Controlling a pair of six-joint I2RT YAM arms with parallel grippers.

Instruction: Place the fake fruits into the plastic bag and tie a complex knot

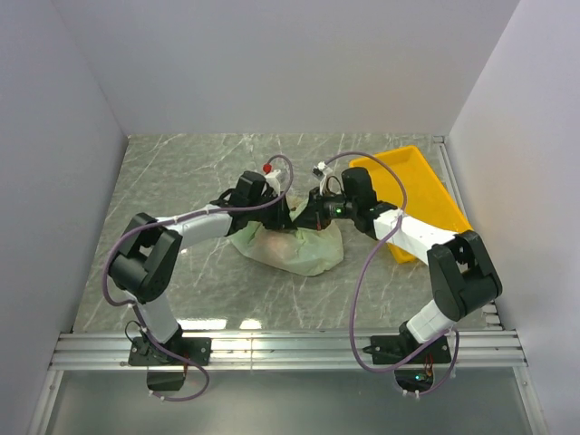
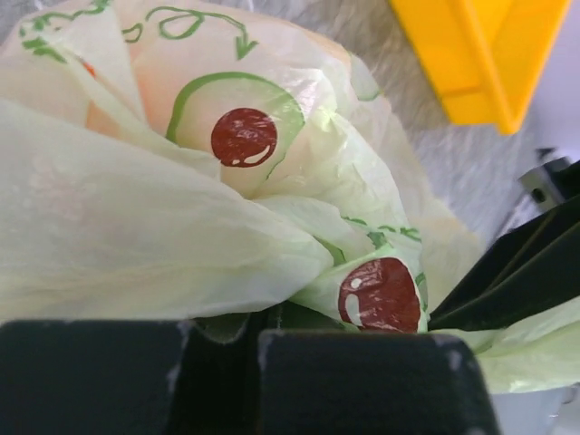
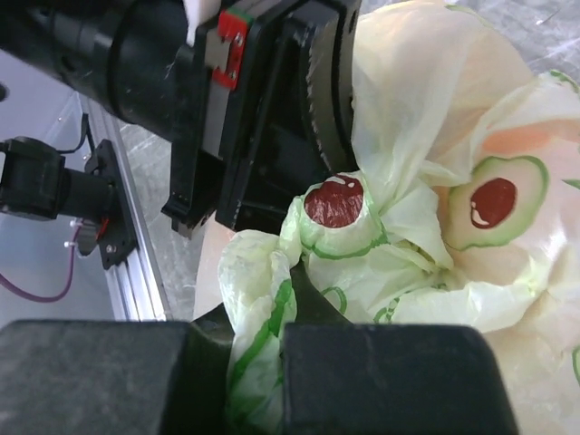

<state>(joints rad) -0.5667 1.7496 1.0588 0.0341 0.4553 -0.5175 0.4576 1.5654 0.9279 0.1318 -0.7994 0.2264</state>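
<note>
The pale-green plastic bag (image 1: 292,245) lies bulging in the middle of the table, printed with avocado pictures. Pink and orange shapes of the fake fruits show faintly through its film (image 2: 159,63); none lies loose. My left gripper (image 1: 283,214) and right gripper (image 1: 306,216) meet above the bag's top. The left one (image 2: 240,349) is shut on a bunched fold of the bag. The right one (image 3: 263,362) is shut on a twisted handle strip (image 3: 258,299). A tied knot with tails does not show.
The yellow rectangular tray (image 1: 412,195) stands at the right back, close beside the right forearm; its corner also shows in the left wrist view (image 2: 480,54). Grey walls close in the table on three sides, a metal rail (image 1: 290,349) runs along the front.
</note>
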